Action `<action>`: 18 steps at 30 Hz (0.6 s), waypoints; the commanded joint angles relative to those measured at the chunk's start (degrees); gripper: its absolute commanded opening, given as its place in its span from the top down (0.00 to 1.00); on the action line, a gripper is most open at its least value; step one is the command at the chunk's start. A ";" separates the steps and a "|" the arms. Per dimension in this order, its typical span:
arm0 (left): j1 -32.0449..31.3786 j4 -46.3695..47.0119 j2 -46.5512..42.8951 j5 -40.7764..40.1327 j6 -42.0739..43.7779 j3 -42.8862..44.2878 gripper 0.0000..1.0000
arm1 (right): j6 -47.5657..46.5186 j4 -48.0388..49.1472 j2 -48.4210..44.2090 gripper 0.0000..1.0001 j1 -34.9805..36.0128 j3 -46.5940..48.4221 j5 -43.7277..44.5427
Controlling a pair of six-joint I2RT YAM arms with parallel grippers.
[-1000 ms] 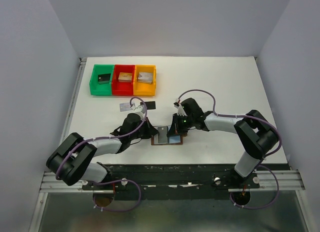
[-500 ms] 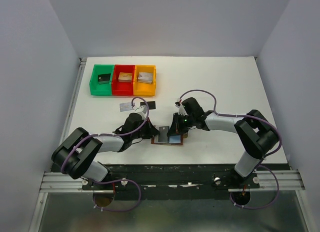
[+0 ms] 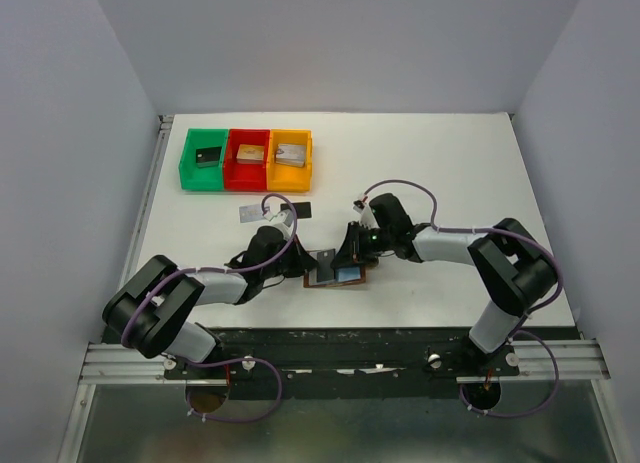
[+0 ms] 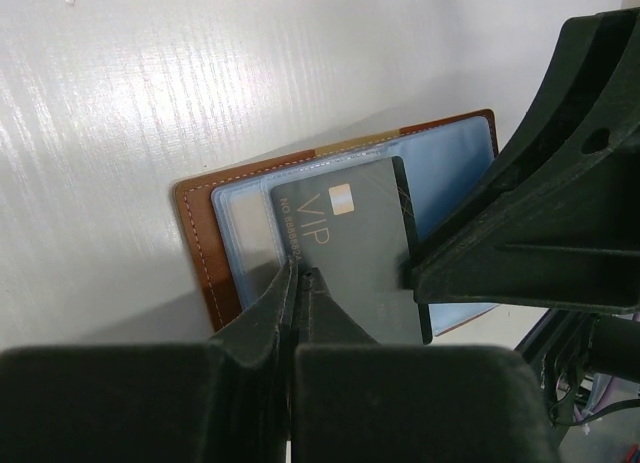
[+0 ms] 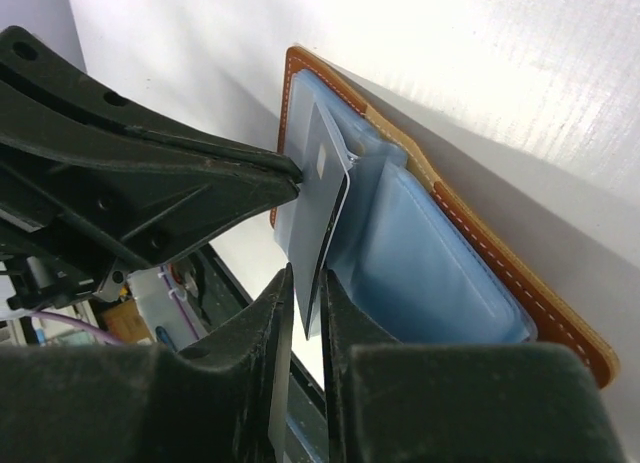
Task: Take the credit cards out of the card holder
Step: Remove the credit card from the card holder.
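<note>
Pinching black card [image 4: 350, 248] | left hand [image 4: 298, 278] | long axis toward hand

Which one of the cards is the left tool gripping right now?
The dark card marked VIP, pinched in the left tool over the open card holder. The silvery card and the black card lie loose on the table farther back.
</note>
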 commanded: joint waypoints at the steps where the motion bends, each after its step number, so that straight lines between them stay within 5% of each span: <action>1: -0.24 -1.23 0.03 -0.34 0.01 -1.31 1.00 | 2.33 6.44 1.80 0.76 -0.06 -0.52 -4.36; 10: -0.24 -1.76 -0.93 -0.34 0.09 -1.84 1.00 | 4.35 9.17 4.35 0.75 -0.15 -0.70 -5.77; 18: -0.33 -4.57 -4.01 -1.05 0.44 -1.75 1.00 | 3.12 6.62 3.83 0.96 -0.76 -0.52 -4.63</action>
